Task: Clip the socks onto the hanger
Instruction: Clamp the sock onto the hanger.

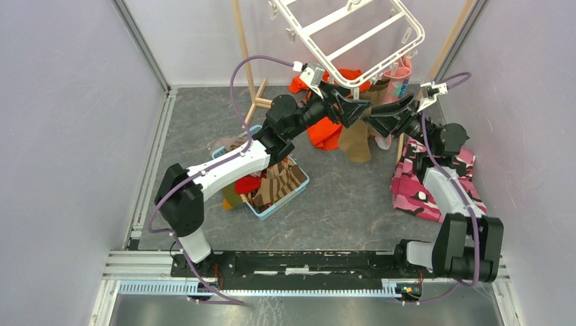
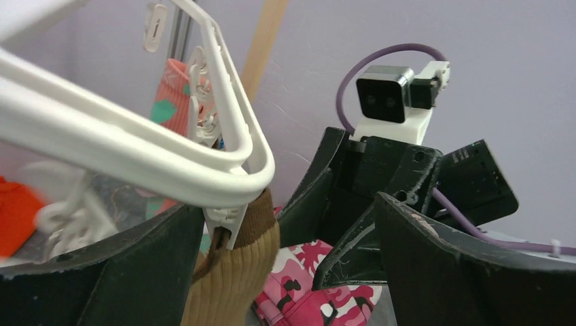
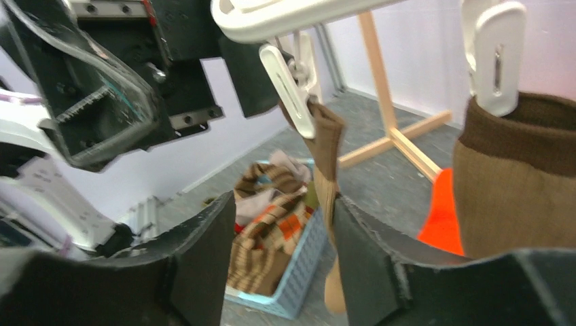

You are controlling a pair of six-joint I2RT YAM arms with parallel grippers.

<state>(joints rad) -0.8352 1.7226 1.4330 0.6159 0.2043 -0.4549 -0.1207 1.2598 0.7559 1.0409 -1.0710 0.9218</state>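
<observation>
The main risk here is to the clip's hold on the brown sock (image 2: 234, 285). The clip (image 2: 227, 221) looks to have caught only the cuff's upper edge, though the bite itself is half hidden behind the frame. If either arm backs off while a finger rubs the fabric, the sock could be dragged out and dropped. The hanger (image 2: 136, 159) hangs tilted and free, so a knock from a finger would set it swinging, which could loosen that cuff or the second brown sock (image 3: 516, 183) clipped just beside it. The two grippers are also nose to nose under the frame's near corner and could strike each other.

The left gripper (image 2: 285, 251) has its fingers apart. The sock hangs between them, close against the left finger (image 2: 102, 272) and well away from the other one — I cannot tell whether it touches. The right gripper (image 3: 284, 231) is also spread and clamps nothing. The same sock, seen edge-on, drops just beside its right finger (image 3: 380, 265), with open space on its other side.

Far of both arms, a pink sock (image 1: 402, 70) is clipped at the hanger's right end. Most of the socks remain in the blue basket (image 3: 302, 278) down to the left — by my reckoning the job is in its early part.
</observation>
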